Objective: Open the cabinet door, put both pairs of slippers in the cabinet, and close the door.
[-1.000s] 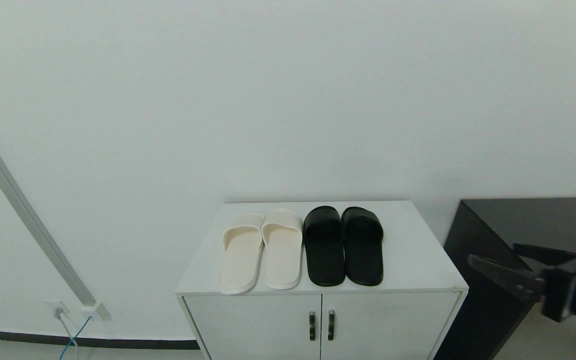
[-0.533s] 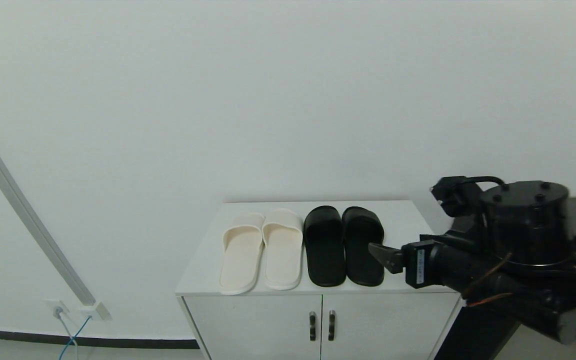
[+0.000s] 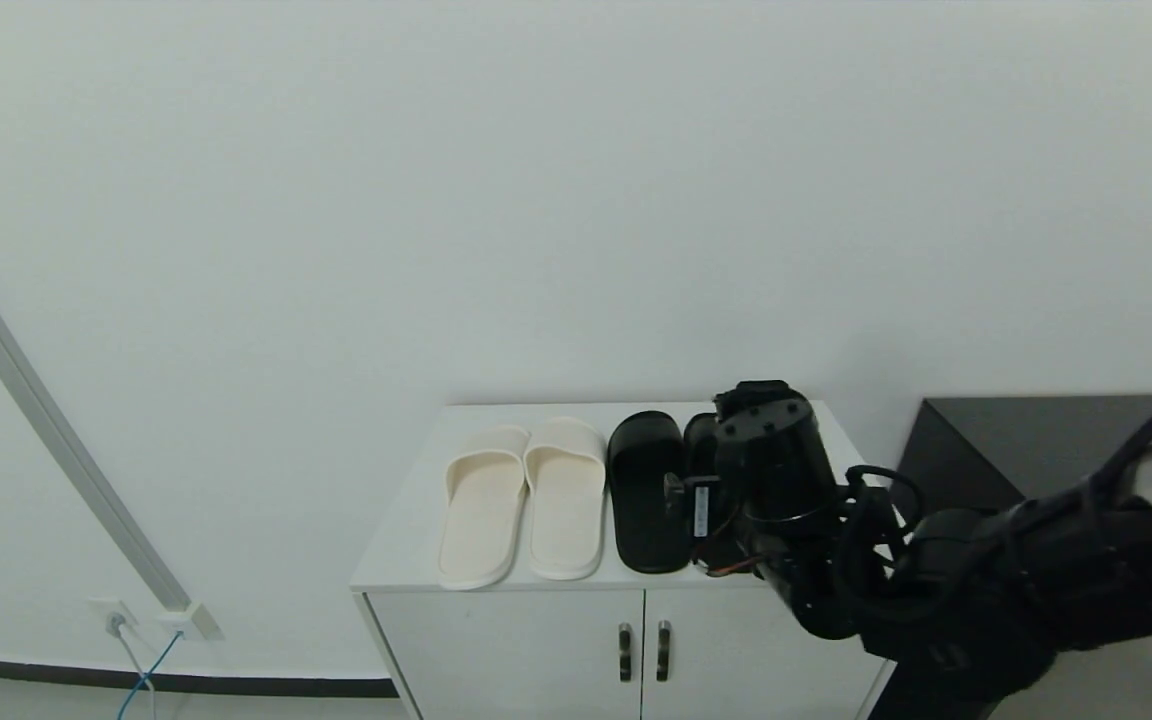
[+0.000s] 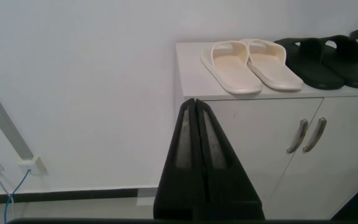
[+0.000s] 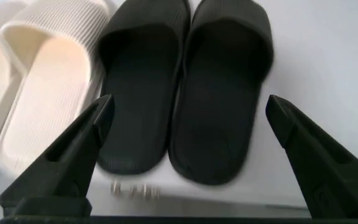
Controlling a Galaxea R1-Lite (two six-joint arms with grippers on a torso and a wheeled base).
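Right gripper swings in over the right edge of the cabinet top, fingers apart above the black slippers, left gripper pressed together near its front left corner.

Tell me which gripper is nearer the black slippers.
Right. The right gripper hangs over the black slippers, jaws open; the left gripper, shut, sits off the cabinet's left front corner.

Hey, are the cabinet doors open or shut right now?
Shut. Both cabinet doors sit flush with their handles side by side, and the white slippers and black slippers lie on top.
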